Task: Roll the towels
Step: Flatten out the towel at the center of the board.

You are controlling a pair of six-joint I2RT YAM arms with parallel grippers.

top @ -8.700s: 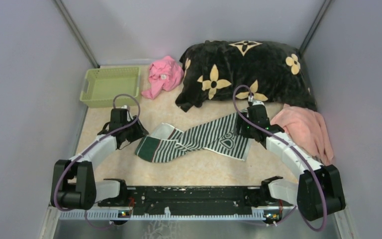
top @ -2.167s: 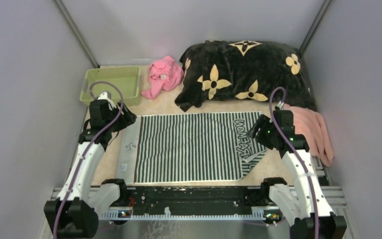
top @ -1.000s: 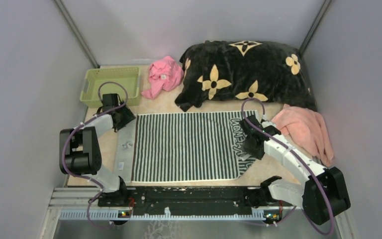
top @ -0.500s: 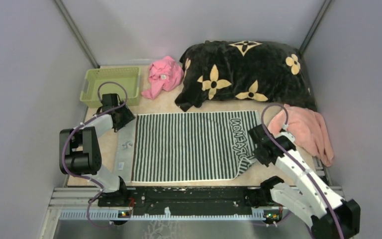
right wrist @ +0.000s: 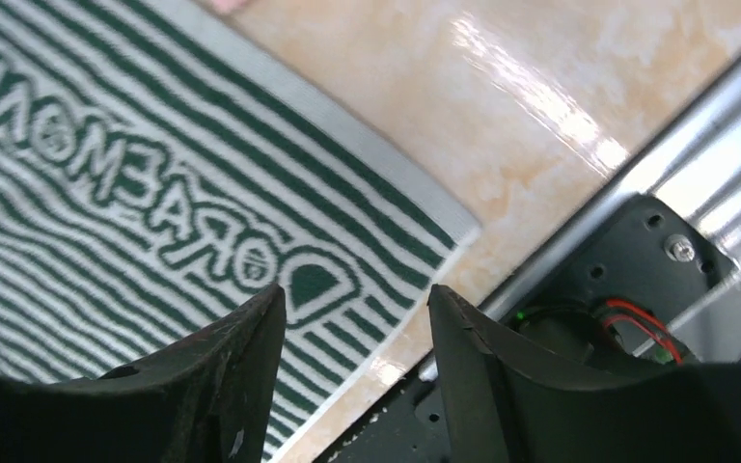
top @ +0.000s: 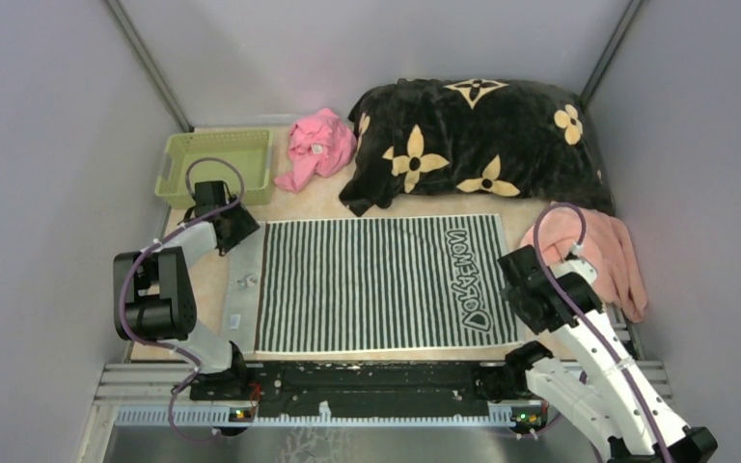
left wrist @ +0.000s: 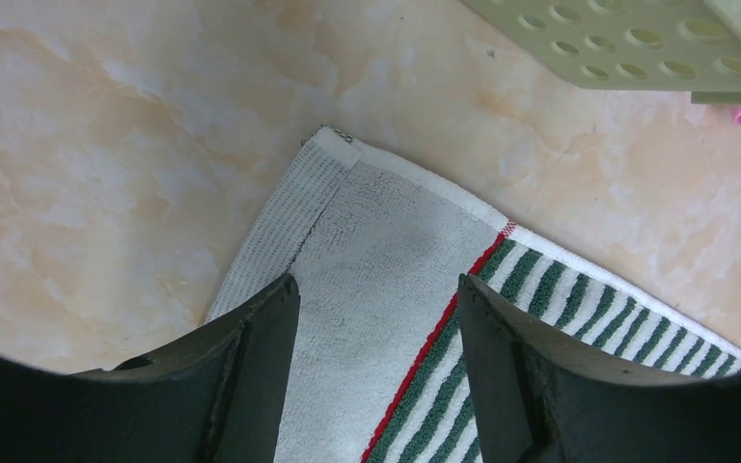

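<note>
The left jaws, at the top view's left, stand apart and empty over the striped towel's (top: 376, 285) upper-left corner. The towel lies flat mid-frame on the surface (top: 318, 204). Lower right, the right jaws gape empty above its corner. The pink towel (top: 608, 256) sits crumpled far right.

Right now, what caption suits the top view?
Left gripper and right gripper flank the green striped Doraemon towel, spread flat.

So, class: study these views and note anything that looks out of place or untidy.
The striped towel lies flat and square. The salmon-pink towel is bunched up on the right side, and a brighter pink cloth sits crumpled beside the green basket.
</note>
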